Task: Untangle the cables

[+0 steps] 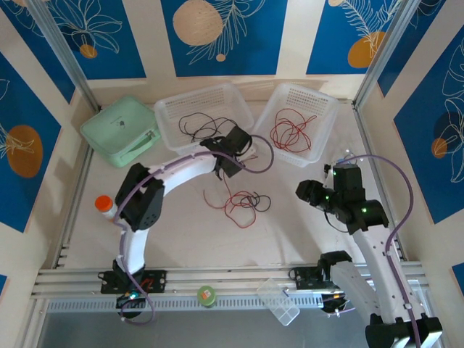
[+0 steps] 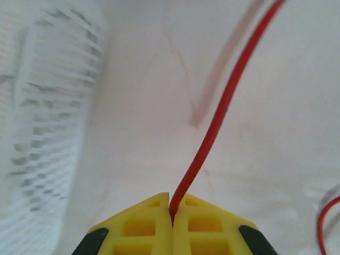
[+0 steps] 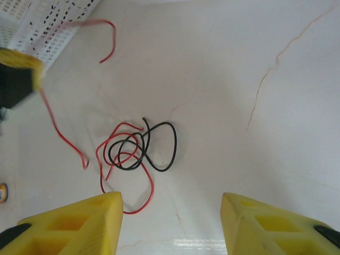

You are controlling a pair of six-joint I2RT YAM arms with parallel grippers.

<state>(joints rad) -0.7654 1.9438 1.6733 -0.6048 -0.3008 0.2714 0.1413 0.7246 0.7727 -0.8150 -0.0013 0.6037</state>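
Top external, left to right. Mint-green plastic case at the far left of the surface, orange-capped bottle nearer me beside my left arm. Neither matters for the job.

Left white perforated plastic basket has a few thin black wires loose inside. Looks like the bin for sorted black ones.

My left jaws sit just in front of that basket's near-right corner, clenched on one thin red wire. Left wrist view: the strand is pinched in the seam between the yellow pads and runs up and away over the surface. My read: I'm holding it near one end so I can draw it clear of the knot.

What's left is a small tangle of thin red and black wires on the surface between my arms. Right wrist view of the tangle: black loop threaded through red coils. The held strand hangs down to just beside it; can't tell if it's caught there.

Right white perforated plastic basket holds a bundle of red wires only, so I'd judge red goes there.

Right jaws are released and half spread with nothing between them, hovering to the right of the tangle and apart from it. They're placed to pin the knot if my pull drags it. Risk: the pull tightens the black loop.
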